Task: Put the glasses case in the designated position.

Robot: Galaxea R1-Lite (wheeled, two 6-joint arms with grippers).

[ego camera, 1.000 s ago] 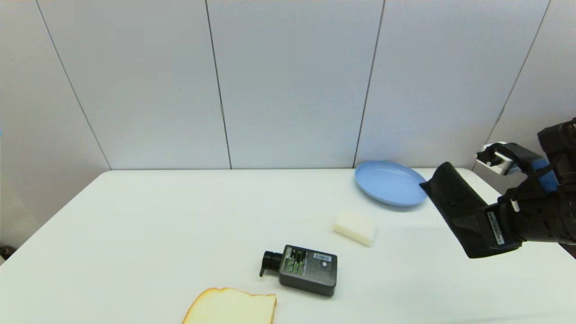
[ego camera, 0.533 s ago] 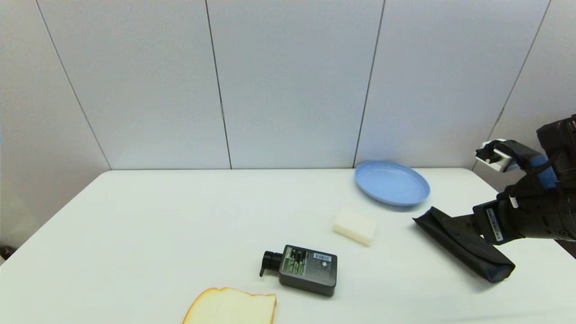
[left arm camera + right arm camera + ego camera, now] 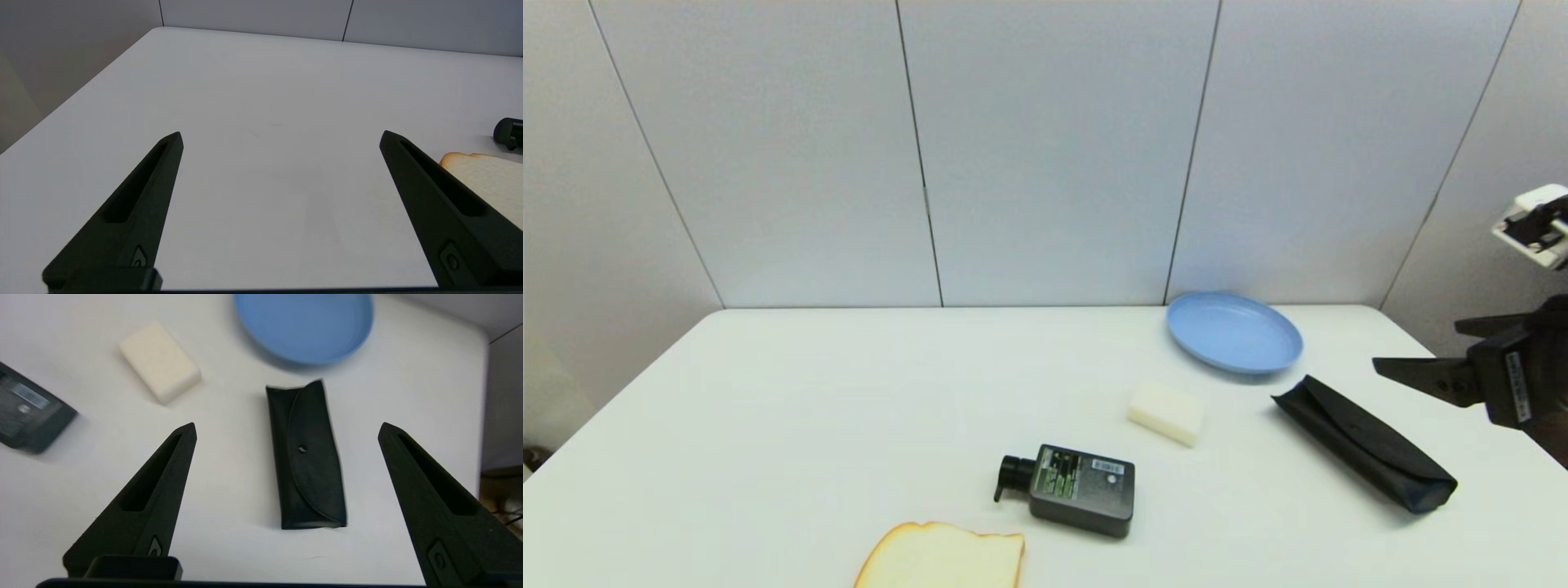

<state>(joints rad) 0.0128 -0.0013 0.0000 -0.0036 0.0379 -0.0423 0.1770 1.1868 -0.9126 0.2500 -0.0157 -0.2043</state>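
The glasses case (image 3: 1364,443), a long matte black pouch with a curved flap and a small snap, lies flat on the white table at the right, just in front of the blue plate. The right wrist view shows the case (image 3: 307,455) below and between the fingers, touched by neither. My right gripper (image 3: 1417,349) is open and hovers above the table's right edge, up and to the right of the case. My left gripper (image 3: 281,136) is open over bare table at the left, with nothing between its fingers.
A blue plate (image 3: 1233,332) sits at the back right. A cream sponge block (image 3: 1166,413) lies left of the case. A dark grey pump bottle (image 3: 1072,488) and a slice of bread (image 3: 941,557) lie near the front middle.
The right gripper carried the case down onto the table, let it go, then opened and drew back up and to the right. The case now lies flat and free.
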